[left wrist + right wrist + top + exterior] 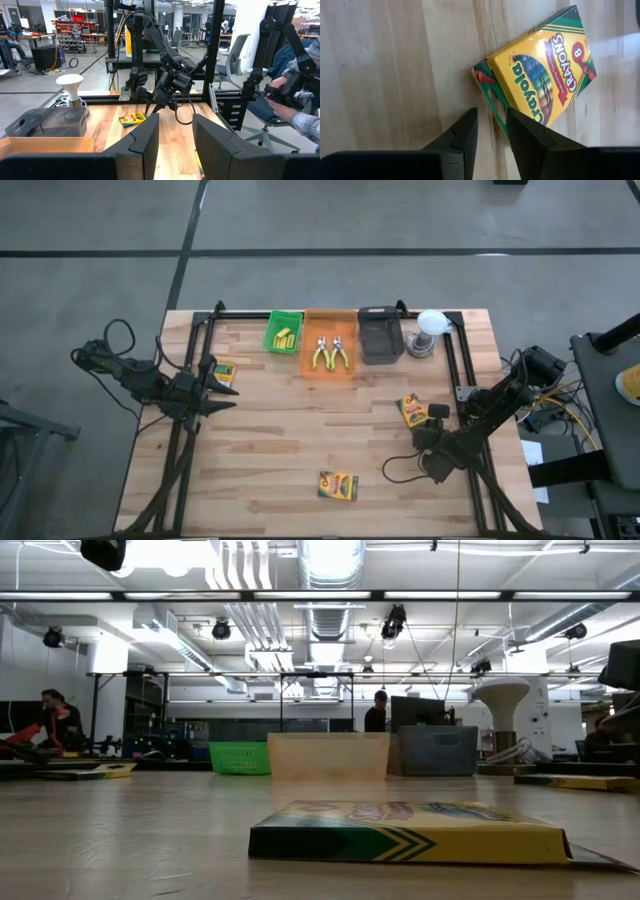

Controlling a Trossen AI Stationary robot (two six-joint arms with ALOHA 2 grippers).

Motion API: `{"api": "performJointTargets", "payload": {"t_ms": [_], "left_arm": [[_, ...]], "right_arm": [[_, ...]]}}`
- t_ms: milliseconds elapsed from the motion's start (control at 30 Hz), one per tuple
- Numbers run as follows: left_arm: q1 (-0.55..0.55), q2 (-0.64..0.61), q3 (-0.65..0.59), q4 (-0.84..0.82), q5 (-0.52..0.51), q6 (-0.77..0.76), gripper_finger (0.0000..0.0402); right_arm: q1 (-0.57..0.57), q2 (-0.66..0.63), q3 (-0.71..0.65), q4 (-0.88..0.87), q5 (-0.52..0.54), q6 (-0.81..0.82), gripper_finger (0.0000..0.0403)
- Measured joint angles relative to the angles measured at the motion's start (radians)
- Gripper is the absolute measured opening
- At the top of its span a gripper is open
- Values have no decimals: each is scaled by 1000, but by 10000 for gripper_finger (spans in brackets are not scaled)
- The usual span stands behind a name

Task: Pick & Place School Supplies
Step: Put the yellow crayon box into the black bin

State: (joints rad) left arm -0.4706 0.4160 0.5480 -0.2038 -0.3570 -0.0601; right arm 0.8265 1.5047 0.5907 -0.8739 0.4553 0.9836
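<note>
Three crayon boxes, two pliers, three trays.

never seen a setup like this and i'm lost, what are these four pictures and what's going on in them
It is a robot with two dark arms at a wooden table. One picture looks straight down, one looks level across the tabletop, and two come from cameras on the wrists.

At the far edge stand a green tray with yellow blocks, an orange tray with two yellow-handled pliers and a black tray, beside a white round object.

Three crayon boxes lie on the wood: one by the left gripper, one near the front edge, one by the right arm.

The right gripper points down at that box's edge, its fingers slightly apart. Neither gripper holds anything.
</note>
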Motion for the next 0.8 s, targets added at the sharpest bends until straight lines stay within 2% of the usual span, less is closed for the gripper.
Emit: {"api": "performJointTargets", "payload": {"t_ms": [800], "left_arm": [[0, 0, 0, 0, 0, 0, 124]], "right_arm": [[-33, 1, -15, 41, -9, -60, 59]]}}
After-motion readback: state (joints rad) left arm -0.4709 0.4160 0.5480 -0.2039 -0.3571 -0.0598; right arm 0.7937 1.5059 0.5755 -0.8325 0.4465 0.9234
